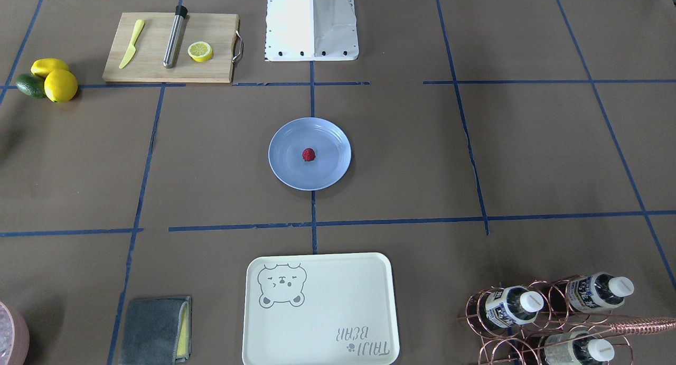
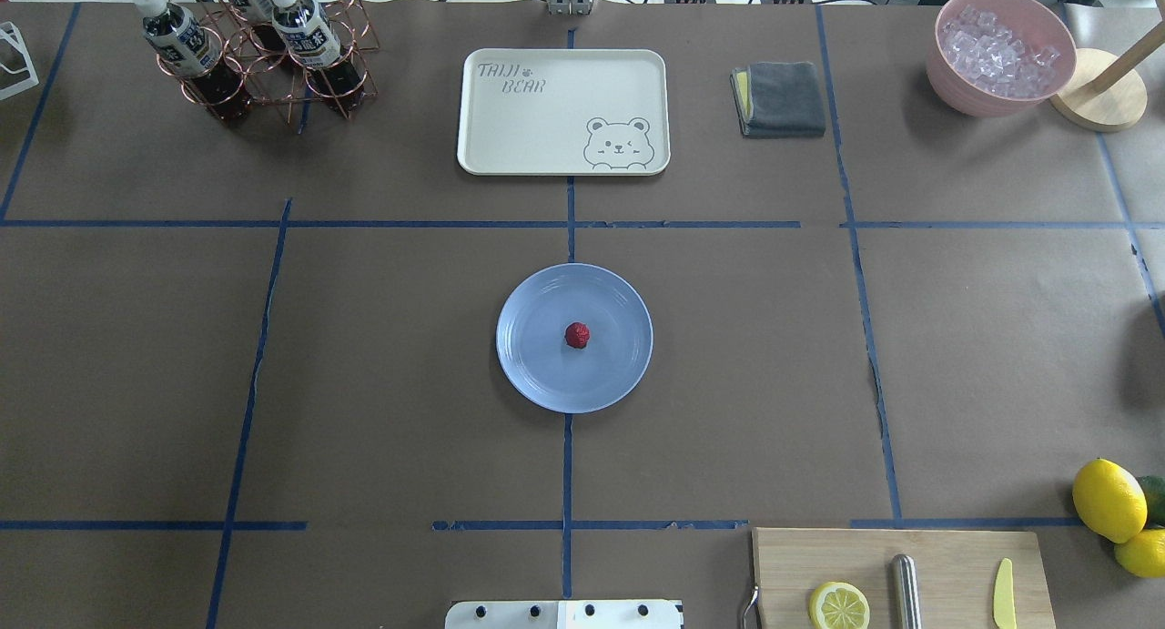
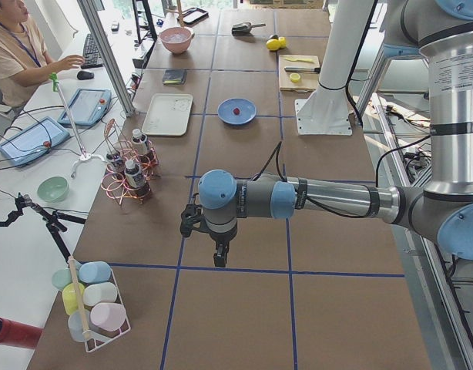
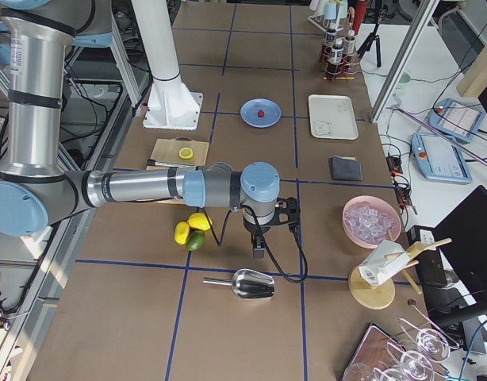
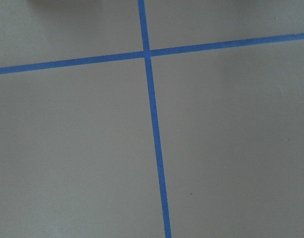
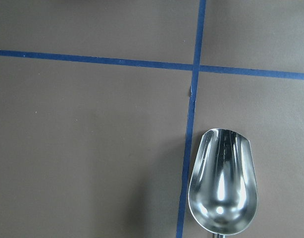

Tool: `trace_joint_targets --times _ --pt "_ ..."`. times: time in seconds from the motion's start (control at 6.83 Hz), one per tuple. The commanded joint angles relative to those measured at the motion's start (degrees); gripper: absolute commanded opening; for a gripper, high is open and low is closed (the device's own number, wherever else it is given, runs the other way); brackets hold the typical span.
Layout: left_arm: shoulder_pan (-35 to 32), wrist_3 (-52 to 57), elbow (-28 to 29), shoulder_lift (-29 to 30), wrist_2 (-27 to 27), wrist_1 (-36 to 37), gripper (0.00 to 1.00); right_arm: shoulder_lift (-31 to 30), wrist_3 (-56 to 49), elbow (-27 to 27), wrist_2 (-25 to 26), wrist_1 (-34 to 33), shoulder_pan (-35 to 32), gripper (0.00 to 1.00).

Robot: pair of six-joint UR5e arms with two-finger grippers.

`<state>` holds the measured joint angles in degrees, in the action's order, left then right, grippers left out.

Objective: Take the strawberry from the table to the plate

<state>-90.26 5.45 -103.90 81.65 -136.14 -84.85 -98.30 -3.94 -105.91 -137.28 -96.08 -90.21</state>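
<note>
The small dark-red strawberry (image 1: 308, 154) (image 2: 577, 335) lies in the middle of the light-blue plate (image 1: 285, 167) (image 2: 537, 374), which sits at the centre of the brown-paper table (image 1: 422, 159). Neither arm is near it. My left gripper (image 3: 219, 260) hangs over bare table far toward the left end, and only the exterior left view shows it, so I cannot tell its state. My right gripper (image 4: 258, 251) hangs over the right end above a metal scoop (image 6: 223, 186); I cannot tell whether it is open or shut. The wrist views show only table and the scoop, no fingers.
A cutting board (image 1: 169, 48) holds a knife, a metal rod and a lemon half. Lemons and an avocado (image 1: 30, 84) lie beside it. A bear-print tray (image 2: 562, 110), a bottle rack (image 2: 255, 46), a grey cloth (image 2: 781, 99) and an ice bowl (image 2: 1001, 51) line the far edge.
</note>
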Motion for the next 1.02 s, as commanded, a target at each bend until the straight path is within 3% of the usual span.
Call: trace_joint_targets --times 0.0,0.88 --pt "-0.79 -0.08 -0.16 0.00 -0.09 -0.05 1.00 0.04 0.07 -0.61 0.78 0.01 0.03 1.00" --pt "-0.88 0.00 0.80 3.15 0.35 0.30 1.00 0.04 -0.02 -0.61 0.96 -0.16 1.17 1.00"
